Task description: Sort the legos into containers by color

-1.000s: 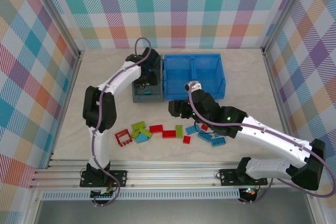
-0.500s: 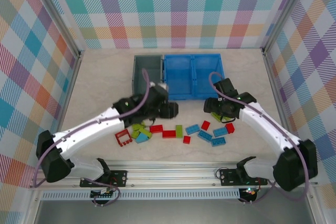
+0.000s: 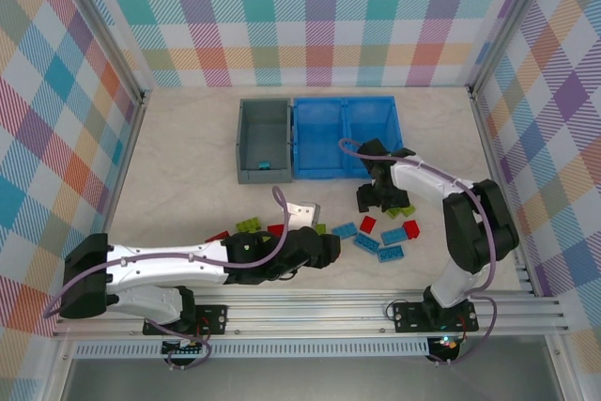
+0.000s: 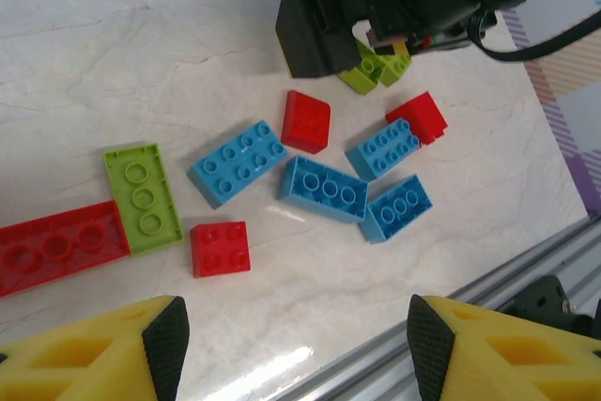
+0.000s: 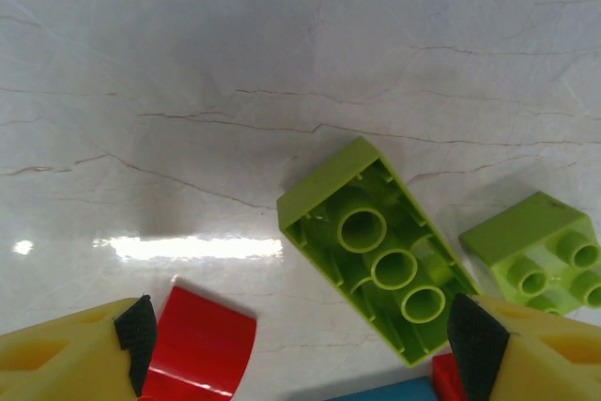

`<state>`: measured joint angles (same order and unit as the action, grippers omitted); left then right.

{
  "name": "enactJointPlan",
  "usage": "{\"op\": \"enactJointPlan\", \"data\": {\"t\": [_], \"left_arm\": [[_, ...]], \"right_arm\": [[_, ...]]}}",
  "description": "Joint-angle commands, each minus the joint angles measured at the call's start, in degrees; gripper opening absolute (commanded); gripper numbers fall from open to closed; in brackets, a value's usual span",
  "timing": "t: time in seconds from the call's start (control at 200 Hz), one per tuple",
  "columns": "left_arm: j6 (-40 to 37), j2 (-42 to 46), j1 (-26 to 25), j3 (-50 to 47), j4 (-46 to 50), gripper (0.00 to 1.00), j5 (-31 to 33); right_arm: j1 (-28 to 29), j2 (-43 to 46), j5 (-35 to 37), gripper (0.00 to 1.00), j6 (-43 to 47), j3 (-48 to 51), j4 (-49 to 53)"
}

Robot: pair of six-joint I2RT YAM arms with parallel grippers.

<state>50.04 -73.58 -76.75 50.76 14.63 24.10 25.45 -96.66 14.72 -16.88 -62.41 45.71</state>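
Left gripper [image 3: 326, 249] pulled back nearward, jaws spread; right gripper [image 3: 379, 200], arm refolded, spread over upturned green brick [image 5: 380, 253].

Ok, left claw [image 4: 293, 340] is spread wide over the surface [image 4: 141, 63], small red brick [image 4: 221, 248] just ahead between its fingers [image 4: 164, 345], blue bricks [image 4: 324, 188] beyond.
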Motion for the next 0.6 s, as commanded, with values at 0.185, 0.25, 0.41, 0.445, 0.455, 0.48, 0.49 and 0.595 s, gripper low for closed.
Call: {"op": "enactJointPlan", "data": {"t": [0.185,0.25,0.41,0.445,0.455,0.48,0.49,0.595], "left_arm": [[0.8,-1.1,-1.0,2.9,-0.4,0.65,3.1],[0.7,-1.0,-1.0,2.9,-0.3,0.65,3.0],[0.7,-0.7,-1.1,2.9,-0.1,0.65,3.1],[0.8,-0.8,-1.1,2.9,-0.1,0.65,3.1],[0.8,-0.7,-1.1,2.9,-0.1,0.65,3.1],[0.7,-0.7,-1.1,2.9,0.0,0.65,3.1],[0.7,-0.8,-1.1,3.0,0.0,0.65,3.1],[0.5,-0.9,-1.1,3.1,0.4,0.65,3.2]], "right_arm": [[-1.3,-4.2,5.1,0.82,5.7,-3.8,1.4],[-1.8,-5.2,5.3,0.81,6.3,-4.4,1.4],[-3.1,-6.6,3.6,0.70,6.8,-4.8,1.2],[-3.3,-6.8,2.8,0.68,6.9,-4.8,1.2],[-3.4,-6.9,2.6,0.67,6.9,-4.8,1.2],[-3.4,-7.2,2.1,0.65,7.0,-4.9,1.2],[-3.4,-7.2,1.9,0.65,7.0,-4.9,1.2],[-3.5,-7.5,1.5,0.60,6.6,-4.6,1.1]]}}
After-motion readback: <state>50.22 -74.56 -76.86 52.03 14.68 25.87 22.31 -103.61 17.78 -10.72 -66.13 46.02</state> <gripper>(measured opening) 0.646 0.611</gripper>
